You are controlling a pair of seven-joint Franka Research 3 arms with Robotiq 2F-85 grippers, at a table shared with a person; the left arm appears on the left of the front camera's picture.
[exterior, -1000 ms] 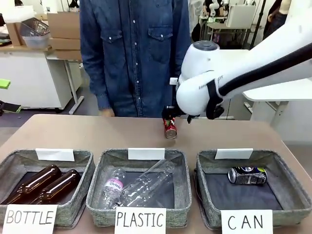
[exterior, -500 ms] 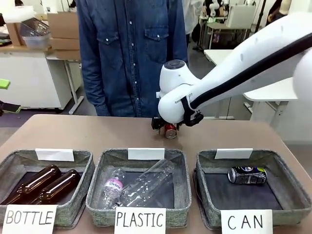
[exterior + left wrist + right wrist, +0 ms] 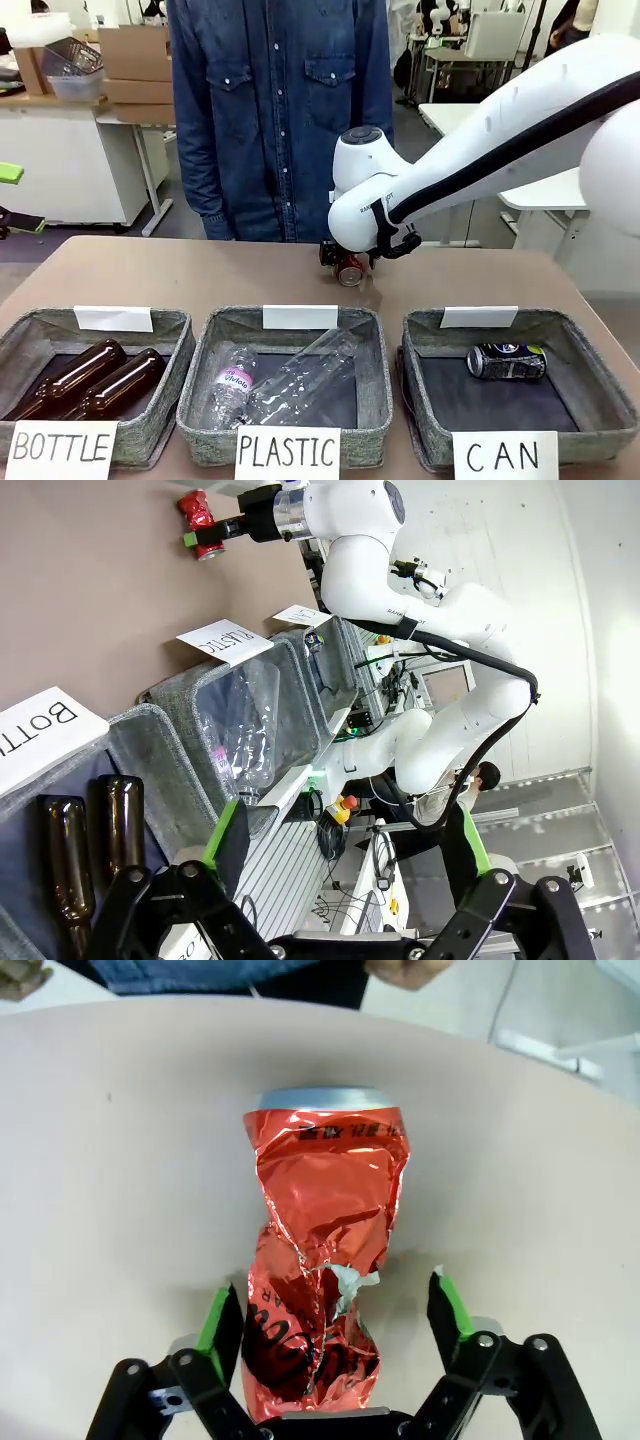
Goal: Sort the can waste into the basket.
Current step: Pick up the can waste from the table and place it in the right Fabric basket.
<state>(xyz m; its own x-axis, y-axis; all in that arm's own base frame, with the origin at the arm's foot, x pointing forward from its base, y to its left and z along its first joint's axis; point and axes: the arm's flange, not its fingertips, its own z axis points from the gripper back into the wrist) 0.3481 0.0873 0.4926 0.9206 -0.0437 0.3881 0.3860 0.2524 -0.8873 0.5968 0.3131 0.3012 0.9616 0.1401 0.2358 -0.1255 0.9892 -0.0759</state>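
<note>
Reaching across the middle of the table point(image 3: 200, 270), the right arm has dropped lower over the last second and now has its right gripper point(image 3: 349, 262) down around the red can point(image 3: 350, 269) at the far side, near the person in the denim shirt; the grab looks about to happen, though the can still rests on the tabletop. The black-blue can point(image 3: 507, 360) already lies in the CAN basket point(image 3: 590, 365), a soft grey woven tub with dark lining, so this looks like the last piece. From the left wrist, the left gripper point(image 3: 345, 855) hangs wide open and empty above the brown glass bottles point(image 3: 90, 850). From the right wrist, the crumpled red can point(image 3: 322, 1260), shiny foil-like metal twisted at the waist with a silver rim, sits between the green pads point(image 3: 217, 1322), jaws wide and just starting to close, with a gap on one side.
</note>
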